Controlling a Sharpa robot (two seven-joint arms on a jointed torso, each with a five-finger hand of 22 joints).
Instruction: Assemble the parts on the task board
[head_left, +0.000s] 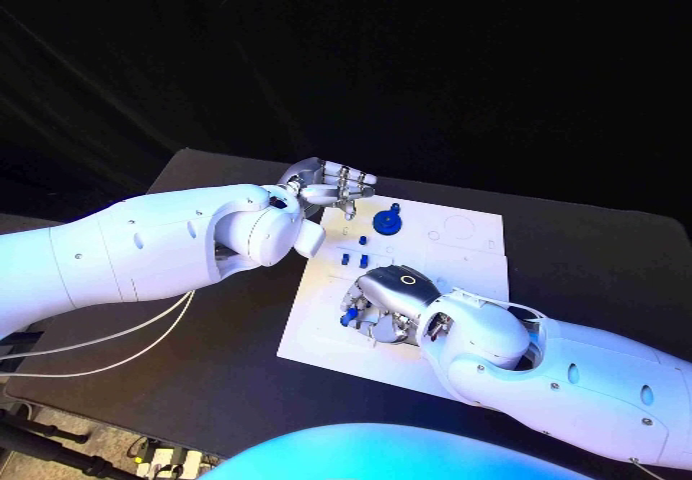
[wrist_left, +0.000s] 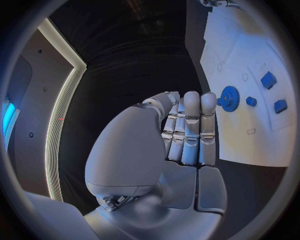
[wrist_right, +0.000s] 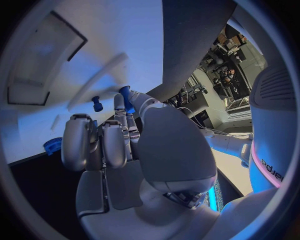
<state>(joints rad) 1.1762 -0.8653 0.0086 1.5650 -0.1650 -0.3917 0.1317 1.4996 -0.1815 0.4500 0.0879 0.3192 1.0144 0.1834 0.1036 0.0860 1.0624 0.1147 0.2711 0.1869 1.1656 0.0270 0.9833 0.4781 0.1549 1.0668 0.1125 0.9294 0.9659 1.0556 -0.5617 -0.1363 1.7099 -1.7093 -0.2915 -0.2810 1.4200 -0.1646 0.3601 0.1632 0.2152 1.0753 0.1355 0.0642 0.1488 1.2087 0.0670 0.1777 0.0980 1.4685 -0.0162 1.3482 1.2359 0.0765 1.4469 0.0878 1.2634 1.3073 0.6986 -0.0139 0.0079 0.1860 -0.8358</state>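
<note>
1. Board (head_left: 469, 262): white plate in the middle of the black table (head_left: 606, 250); recessed outlines visible on its far part.
2. Gear (head_left: 387, 220): blue toothed wheel, standing on the board's far part; in the left wrist view it sits just beyond the fingertips (wrist_left: 208, 98) of the left hand, very near or touching; contact cannot be told.
3. Blocks (head_left: 353, 259): small blue pieces lying on the board between the two hands, apart from both.
4. Peg (head_left: 348, 319): small blue piece over the board's near part, held between the right hand's thumb and fingertip.
5. Left hand (head_left: 326, 185): at the board's far left corner; fingers straight and held close together, thumb alongside; nothing grasped.
6. Right hand (head_left: 387, 300): palm down over the board's near part; fingers curled downward toward the board; it grasps the blue piece (wrist_right: 125, 96) at its fingertips.
</note>
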